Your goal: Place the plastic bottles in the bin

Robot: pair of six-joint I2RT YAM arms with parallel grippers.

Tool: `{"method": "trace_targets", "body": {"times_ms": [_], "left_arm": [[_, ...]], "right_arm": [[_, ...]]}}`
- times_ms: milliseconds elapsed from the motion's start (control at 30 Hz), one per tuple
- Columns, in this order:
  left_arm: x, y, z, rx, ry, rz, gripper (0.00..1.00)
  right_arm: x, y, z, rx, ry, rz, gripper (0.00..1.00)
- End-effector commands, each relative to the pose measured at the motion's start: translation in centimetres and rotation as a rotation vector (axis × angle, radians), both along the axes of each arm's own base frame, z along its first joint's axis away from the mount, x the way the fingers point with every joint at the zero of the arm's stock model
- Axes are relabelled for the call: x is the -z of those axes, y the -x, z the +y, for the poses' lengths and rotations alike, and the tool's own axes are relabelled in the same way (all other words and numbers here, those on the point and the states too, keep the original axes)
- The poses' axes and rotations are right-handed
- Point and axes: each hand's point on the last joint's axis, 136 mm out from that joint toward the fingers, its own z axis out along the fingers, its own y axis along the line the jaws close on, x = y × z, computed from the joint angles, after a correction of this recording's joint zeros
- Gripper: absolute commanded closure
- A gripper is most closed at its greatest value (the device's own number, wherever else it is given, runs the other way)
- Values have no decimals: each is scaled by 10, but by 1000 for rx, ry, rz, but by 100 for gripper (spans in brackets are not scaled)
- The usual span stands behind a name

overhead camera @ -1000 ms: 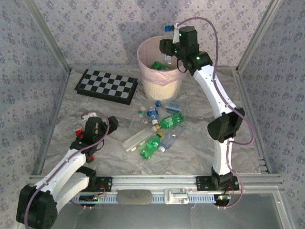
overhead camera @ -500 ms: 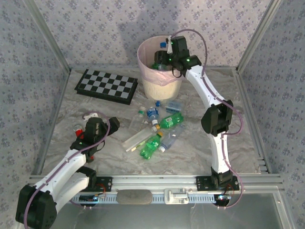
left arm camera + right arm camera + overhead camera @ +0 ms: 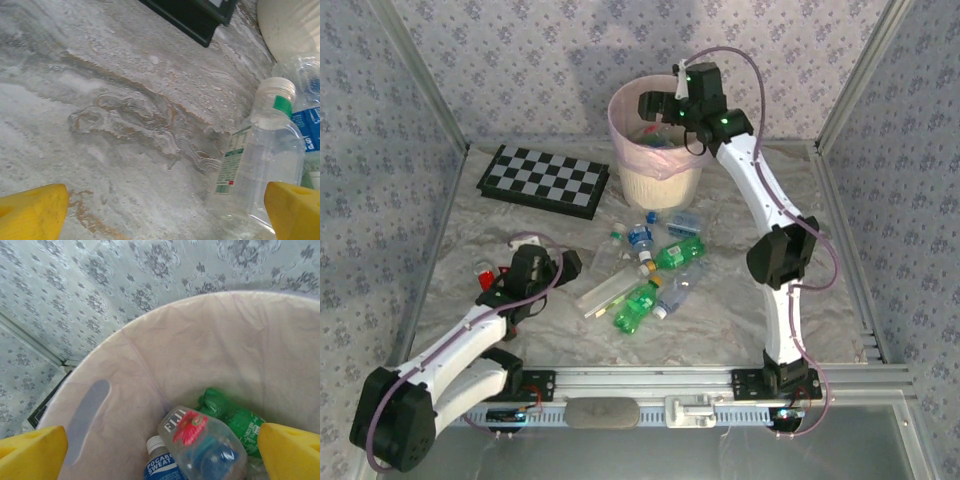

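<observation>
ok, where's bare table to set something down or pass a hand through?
Free: the strip between the checkerboard and the left gripper; the stretch from the bottle pile across to the right arm; the near band between the pile and the front rail. Crowded: mid-table, from the bin foot down through the pile.

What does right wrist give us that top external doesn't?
Right wrist: a close look inside the bin, with a clear Fiji bottle, a Pocari Sweat bottle and a green bottle, labels readable. Top external: the loose bottles lying on the table, plus the checkerboard. Both: the pink-lined bin with the right gripper open over it.
</observation>
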Motion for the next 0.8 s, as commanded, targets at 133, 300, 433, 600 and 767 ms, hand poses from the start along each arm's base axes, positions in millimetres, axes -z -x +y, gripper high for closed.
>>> {"method": "trace_targets", "body": {"times_ms": [133,300,433,600,767], "left_arm": [[-21,-15,-32,130,-31,-22,0],[-20,-23,-52,222,-99,18,0],[-18,-31,-71,290,-147,37,0],[-13,-43,-94,360,-194,73,0],[1,-55,-114,410,-253,126,0]], "right_arm": [[-65,66,-21,-21,-30,-148,1],[-34,103,-42,0,-8,-102,1],[1,133,-59,25,-6,-54,1],[50,166,-79,69,-11,38,1],[106,198,-108,184,-13,130,1]]}}
